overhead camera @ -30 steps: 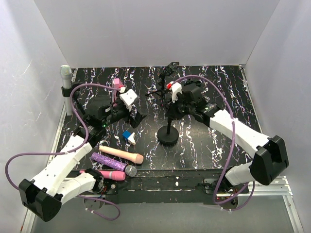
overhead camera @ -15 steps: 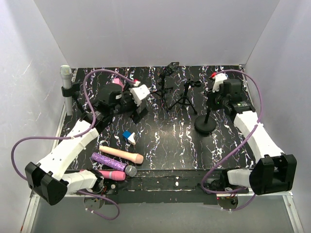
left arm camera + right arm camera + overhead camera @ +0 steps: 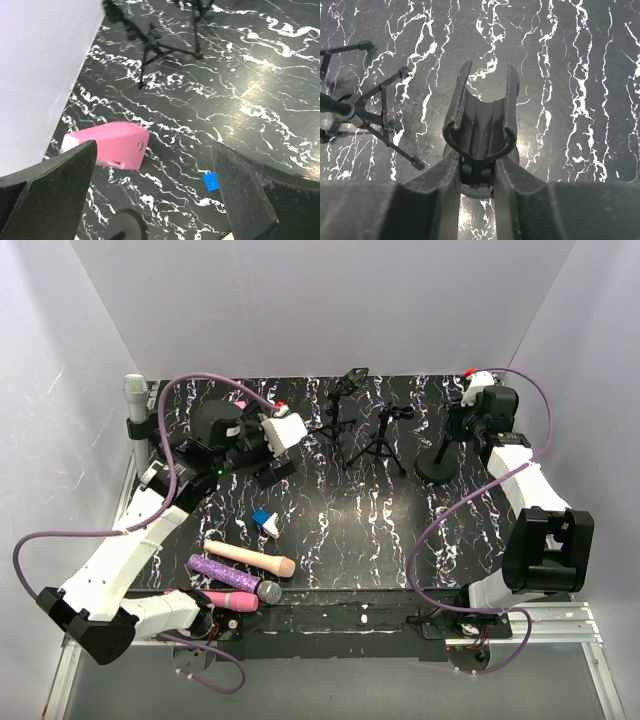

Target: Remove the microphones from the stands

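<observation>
White panels enclose a black, white-veined mat [image 3: 400, 530] that serves as the work surface.

Right gripper [image 3: 477, 167]: the fingers are closed on the neck of the round-base stand [image 3: 435, 468], directly below its clip [image 3: 479, 112]. The clip is a U-shaped cradle, open at the top, and holds nothing. A grip at the neck rather than at the cradle leaves the cradle unobstructed and gives control of the whole stand. The base sits at the far right of the mat, close beside the right-hand tripod.

Left gripper [image 3: 154, 150]: the fingers stand wide apart with nothing between them. The gripper hovers over the far left of the mat, above a pink block [image 3: 107, 146] and near a small blue piece [image 3: 210, 181].

Task item: the silver microphone [image 3: 135, 390] stands upright, head up, in a black holder [image 3: 137, 427] at the far left edge. It is the only microphone seated in a mount. Three loose microphones lie near the front edge: peach [image 3: 250, 559], purple [image 3: 222, 571] and pink [image 3: 232, 597]. Two tripods [image 3: 345, 430] at far centre carry none.

Assessment: the round-base stand is already unloaded. If the silver microphone is the target, the left gripper is the closer unit, and its wide opening suits the barrel. Extraction probably calls for a pull along the holder's axis; a sideways pull risks dragging the mount.
</observation>
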